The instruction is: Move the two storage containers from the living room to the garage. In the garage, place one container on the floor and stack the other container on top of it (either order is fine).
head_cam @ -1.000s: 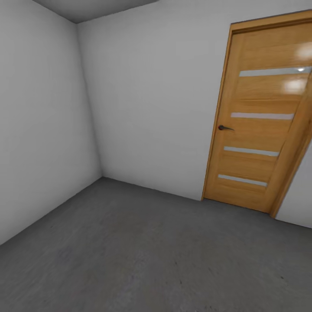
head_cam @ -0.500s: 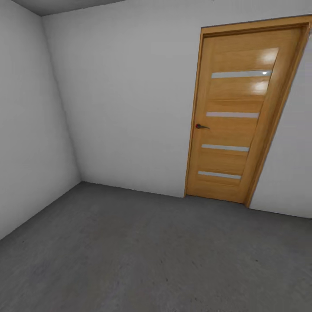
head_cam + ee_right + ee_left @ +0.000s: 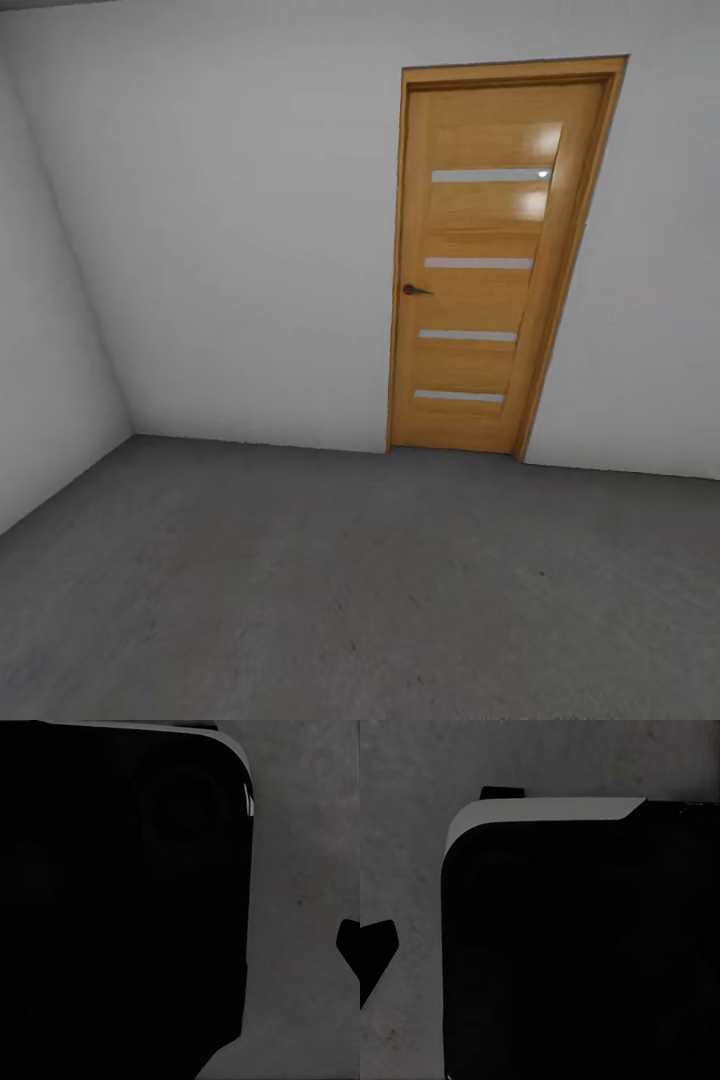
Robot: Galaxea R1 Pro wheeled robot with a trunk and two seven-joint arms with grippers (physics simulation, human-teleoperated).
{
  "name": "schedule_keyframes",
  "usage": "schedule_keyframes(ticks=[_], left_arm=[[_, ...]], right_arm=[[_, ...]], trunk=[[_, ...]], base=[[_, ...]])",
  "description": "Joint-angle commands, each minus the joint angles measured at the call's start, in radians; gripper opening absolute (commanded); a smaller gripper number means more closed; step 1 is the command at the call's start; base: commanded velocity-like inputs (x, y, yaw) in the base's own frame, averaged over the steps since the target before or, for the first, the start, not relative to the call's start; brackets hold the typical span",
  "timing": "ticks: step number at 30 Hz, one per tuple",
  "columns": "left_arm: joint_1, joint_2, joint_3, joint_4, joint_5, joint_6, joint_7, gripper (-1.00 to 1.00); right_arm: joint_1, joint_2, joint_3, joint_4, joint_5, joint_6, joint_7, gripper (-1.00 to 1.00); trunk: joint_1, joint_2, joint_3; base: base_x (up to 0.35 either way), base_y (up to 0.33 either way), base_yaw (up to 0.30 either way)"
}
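Garage: dark grey concrete floor below, pale grey walls, wooden door with frosted strips at about 1 o'clock, shut, handle at its left edge. Dark robot body over the concrete in the left wrist view; jaws' state: cannot tell for either arm.

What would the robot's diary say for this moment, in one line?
place: garage | ahead: closed wooden door in pale wall | floor: dark grey concrete | containers: none seen | wrist views: dark robot body above floor

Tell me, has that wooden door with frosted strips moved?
No. The wooden door with frosted strips keeps its place in the pale grey wall; the camera turned.
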Motion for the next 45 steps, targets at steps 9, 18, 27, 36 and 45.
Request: schedule_keyframes(ticks=[9,18,27,36,45], left_arm=[[0.0,-0.001,0.001,0.0,0.006,-0.001,0.0,1.0],[0.0,-0.001,-0.001,0.006,0.012,0.002,0.007,1.0],[0.0,0.0,0.0,0.008,0.013,0.008,0.009,1.0],[0.0,-0.001,0.001,0.008,0.03,0.007,0.009,1.0],[0.0,0.001,0.0,0.008,0.1,0.007,0.009,1.0]], right_arm=[[0.0,0.001,0.002,0.001,0.0,-0.004,-0.001,1.0],[0.0,0.0,0.005,0.001,0.006,-0.003,0.0,1.0],[0.0,0.0,0.004,0.001,0.008,-0.003,0.0,1.0],[0.0,0.002,0.004,-0.007,0.014,-0.001,0.0,1.0],[0.0,0.005,0.006,-0.013,0.015,-0.001,0.0,1.0]], trunk=[[0.0,0.0,0.003],[0.0,0.0,0.004],[0.0,0.0,0.004],[0.0,0.0,0.004],[0.0,0.0,0.004]], base=[[0.001,0.0,-0.293],[0.203,0.0,-0.113],[0.319,0.0,-0.002],[0.32,-0.082,0.0],[0.3,-0.192,0.0]])
